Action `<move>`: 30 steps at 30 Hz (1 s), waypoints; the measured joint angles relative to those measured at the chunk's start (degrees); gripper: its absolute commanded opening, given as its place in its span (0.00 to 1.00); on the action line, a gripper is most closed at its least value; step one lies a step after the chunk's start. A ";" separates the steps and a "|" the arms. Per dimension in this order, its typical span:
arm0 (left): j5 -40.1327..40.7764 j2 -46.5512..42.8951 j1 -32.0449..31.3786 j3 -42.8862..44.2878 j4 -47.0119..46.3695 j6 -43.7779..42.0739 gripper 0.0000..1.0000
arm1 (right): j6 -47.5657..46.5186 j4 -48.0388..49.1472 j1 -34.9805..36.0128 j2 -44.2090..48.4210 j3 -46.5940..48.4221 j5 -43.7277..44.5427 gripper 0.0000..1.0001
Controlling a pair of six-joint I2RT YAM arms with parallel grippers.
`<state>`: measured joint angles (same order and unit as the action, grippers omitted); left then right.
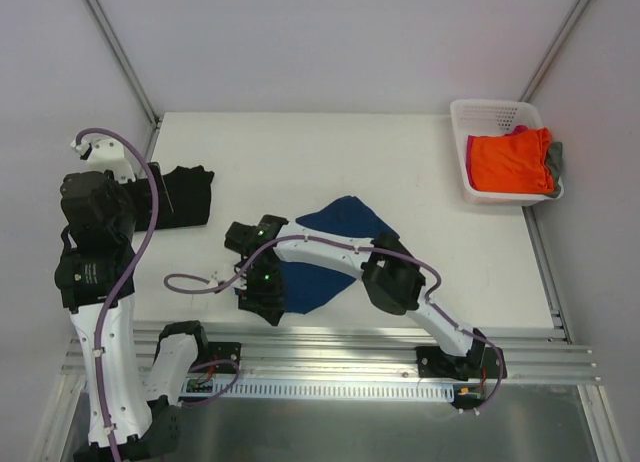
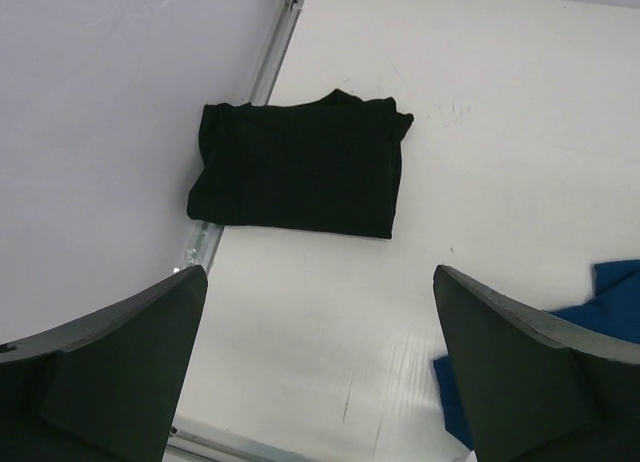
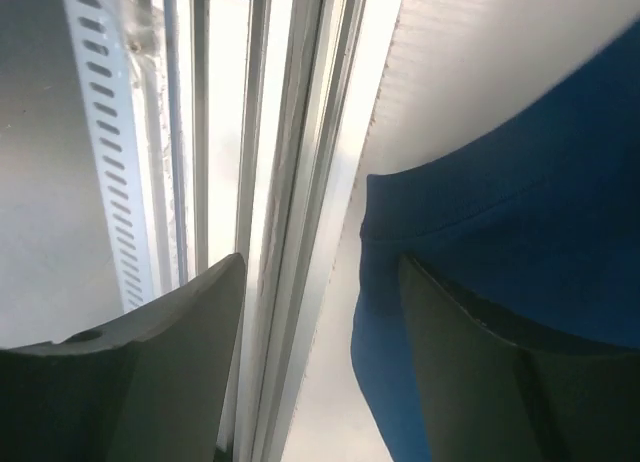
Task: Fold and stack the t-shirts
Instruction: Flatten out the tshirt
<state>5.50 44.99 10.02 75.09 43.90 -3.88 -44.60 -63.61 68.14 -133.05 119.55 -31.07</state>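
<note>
Straddling its near edge, the spread right claw can pinch this limp, light navy blue cloth t-shirt there.

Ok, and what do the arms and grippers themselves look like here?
Both arms have white links and black joints, left arm and right arm, each trailing a purple cable. Green lights glow on the right wrist. Gripper fingers are dark, wedge-shaped blades.
</note>
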 measured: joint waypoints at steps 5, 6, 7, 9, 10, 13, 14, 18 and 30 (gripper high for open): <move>-0.24 -0.76 -0.72 1.14 0.17 0.24 0.98 | 0.04 -0.11 1.66 -4.44 -0.02 0.81 0.61; -0.46 -0.83 -0.72 1.22 0.37 0.44 0.97 | 0.07 -0.11 1.64 -4.61 -0.02 0.83 0.58; -0.55 -0.85 -0.72 1.29 0.52 0.59 0.97 | 0.07 -0.04 1.60 -4.61 0.00 0.98 0.40; -0.90 -0.81 -0.72 1.29 1.27 1.49 0.97 | -0.33 0.26 1.60 -4.61 0.11 2.08 0.13; -1.16 -0.81 -0.72 1.29 1.73 1.75 0.97 | -0.26 0.35 1.57 -4.66 0.11 2.73 0.01; -2.19 -0.81 -0.72 1.31 2.78 2.23 0.97 | 0.11 0.52 1.36 -4.59 -0.04 5.46 0.01; -2.49 -0.81 -0.72 1.31 2.84 2.34 0.97 | 0.02 0.76 1.11 -4.37 -0.44 6.43 0.01; -3.58 -0.76 -0.72 1.18 2.86 2.49 0.97 | -0.76 2.14 0.07 0.74 -7.58 11.30 0.01; -7.41 5.42 -0.72 -3.72 -0.28 4.15 0.93 | -4.28 2.54 -21.22 38.60 -16.79 27.65 0.01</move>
<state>-1.91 50.41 9.30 71.37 43.62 0.27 -48.88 -61.08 46.92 -94.45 102.76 -3.42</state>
